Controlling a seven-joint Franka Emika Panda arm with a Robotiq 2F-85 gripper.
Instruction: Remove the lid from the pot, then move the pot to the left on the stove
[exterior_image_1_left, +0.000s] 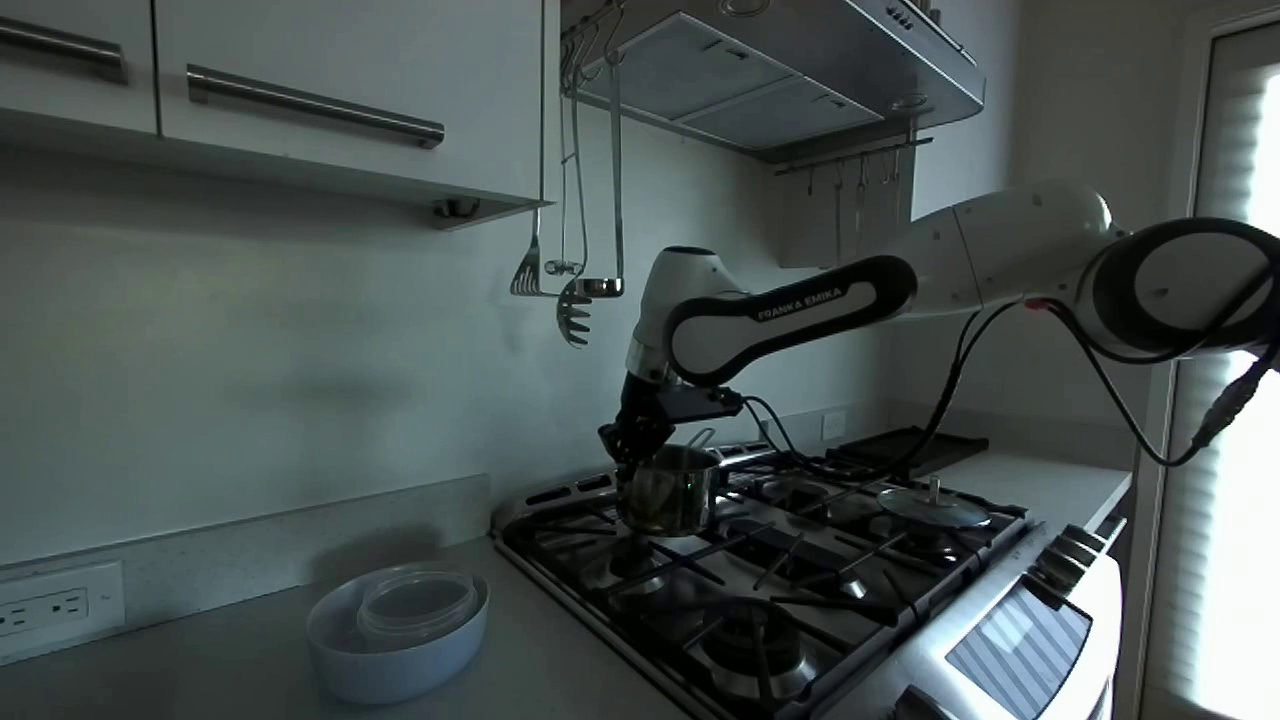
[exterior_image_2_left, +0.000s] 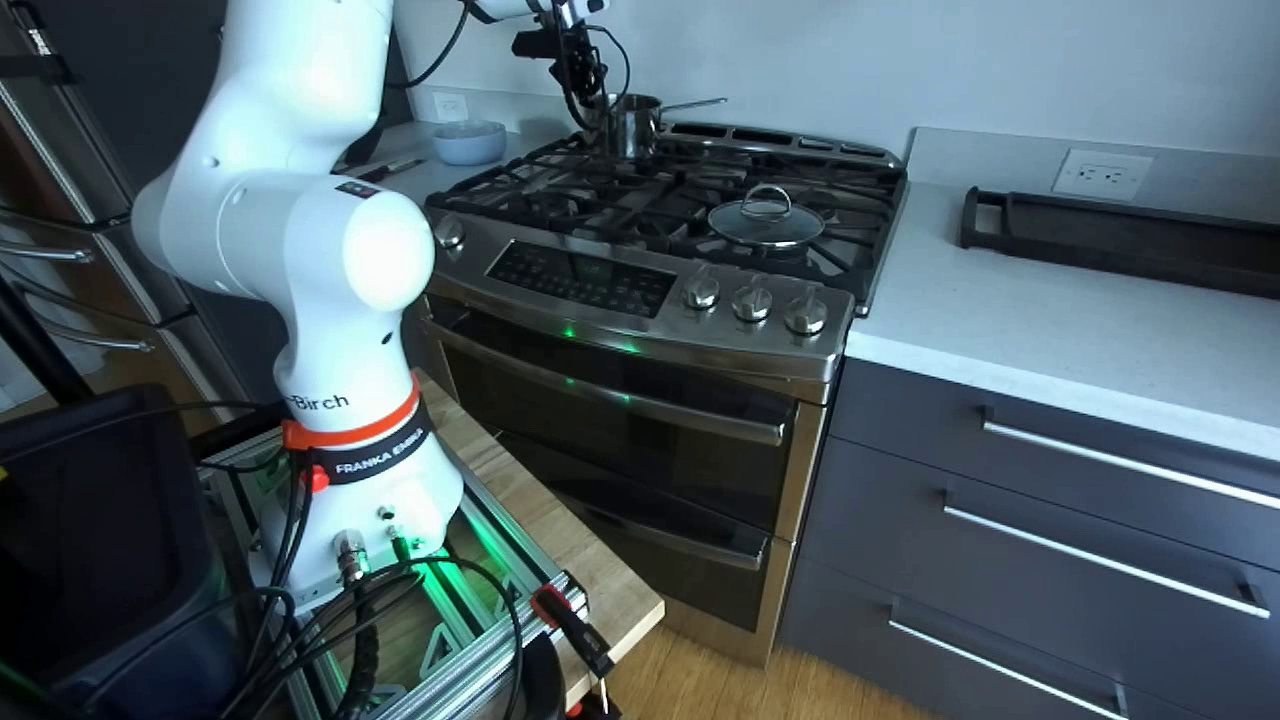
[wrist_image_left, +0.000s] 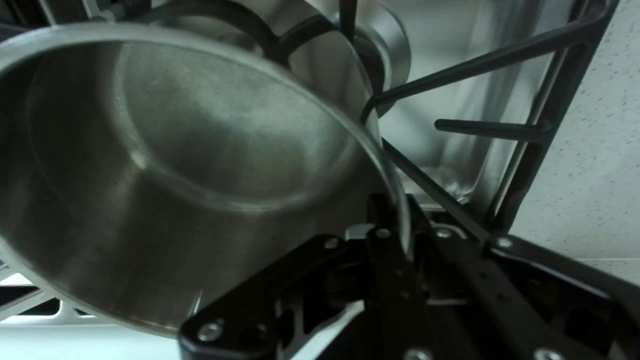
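Pot (wrist_image_left: 215, 125) is at our pincer (wrist_image_left: 400, 215), its wall pinched between the nearly closed jaws, one inside, one outside; below the pincer we see the stove (exterior_image_2_left: 680, 348), where the lid (exterior_image_2_left: 766, 228) lies well apart from the pincer.

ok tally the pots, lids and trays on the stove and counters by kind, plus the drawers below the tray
Steel saucepan: 1
Loop-handled lid: 1
Black tray: 1
Dark grey drawers: 3
Total: 6
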